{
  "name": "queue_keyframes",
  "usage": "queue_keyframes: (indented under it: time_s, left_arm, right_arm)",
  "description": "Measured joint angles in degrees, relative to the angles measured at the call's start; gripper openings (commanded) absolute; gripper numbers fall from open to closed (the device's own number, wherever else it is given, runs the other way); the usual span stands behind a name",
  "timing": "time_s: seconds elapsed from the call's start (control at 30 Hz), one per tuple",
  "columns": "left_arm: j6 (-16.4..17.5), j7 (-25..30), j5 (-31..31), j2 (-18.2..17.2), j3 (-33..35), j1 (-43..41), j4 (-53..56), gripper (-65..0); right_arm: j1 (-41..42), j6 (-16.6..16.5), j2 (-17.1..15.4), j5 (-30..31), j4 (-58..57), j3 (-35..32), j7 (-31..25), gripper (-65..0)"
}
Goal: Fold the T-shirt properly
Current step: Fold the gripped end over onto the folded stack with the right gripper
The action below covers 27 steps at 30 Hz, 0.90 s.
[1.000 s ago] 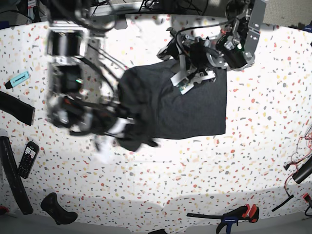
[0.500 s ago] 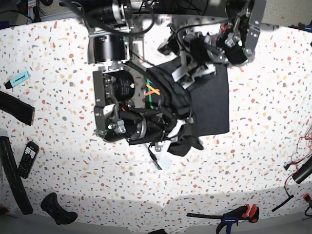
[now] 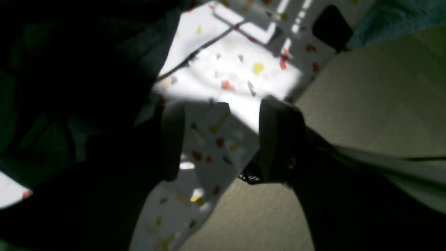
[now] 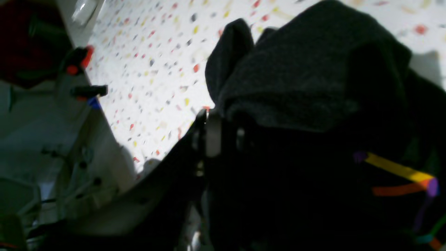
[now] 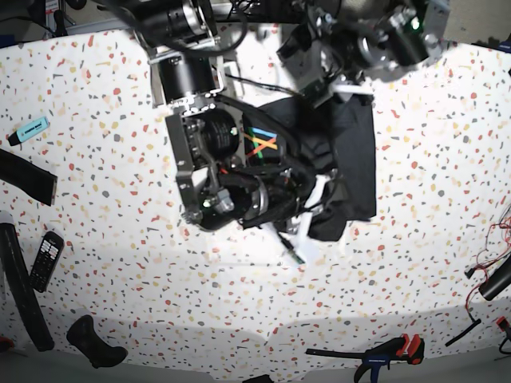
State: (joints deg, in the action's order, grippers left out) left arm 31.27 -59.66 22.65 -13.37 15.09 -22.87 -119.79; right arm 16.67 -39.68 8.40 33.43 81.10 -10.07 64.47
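We see one T-shirt bunched on the table. Our two arms reach over it: left gripper spread empty; right gripper's grip we cannot tell.

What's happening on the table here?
A two-armed robot is folding a dark T-shirt on a speckled table. The right gripper is well above the shirt's near edge, with bunched cloth and some of the rainbow print turned up beside it; whether it grips the cloth is unclear. The left gripper is open and empty at the shirt's far edge. The fold is unfinished: the shirt lies rumpled, not flat.
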Motion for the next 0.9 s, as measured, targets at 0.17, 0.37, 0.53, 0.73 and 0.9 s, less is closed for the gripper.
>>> queue_keyframes:
  time_s: [0.17, 0.37, 0.53, 0.73, 0.9]
  left_arm:
    - [0.0, -0.1, 0.0, -0.3, 0.0, -2.1, -1.1, -33.0]
    - [0.0, 0.1, 0.0, -0.3, 0.0, -3.5, -1.1, -33.0]
    - [0.0, 0.0, 0.0, -0.3, 0.0, -3.5, -1.1, -33.0]
    - [0.0, 0.1, 0.0, -0.3, 0.0, -3.5, -1.1, -33.0]
    - [0.0, 0.1, 0.0, -0.3, 0.0, -3.5, -1.1, -33.0]
  right_arm:
    - [0.0, 0.0, 0.0, 10.7, 0.0, -2.4, -0.8, -33.5]
    - [0.3, 0.0, 0.0, 27.0, 0.0, -2.7, -1.0, -33.6]
    - [3.3, 0.0, 0.1, 16.8, 0.0, -0.2, -0.9, -33.6]
    - [5.6, 0.0, 0.0, 0.6, 0.2, 6.4, 1.6, -33.6]
    - [4.2, 0.0, 0.0, -5.3, 0.2, 6.4, 1.8, -33.6]
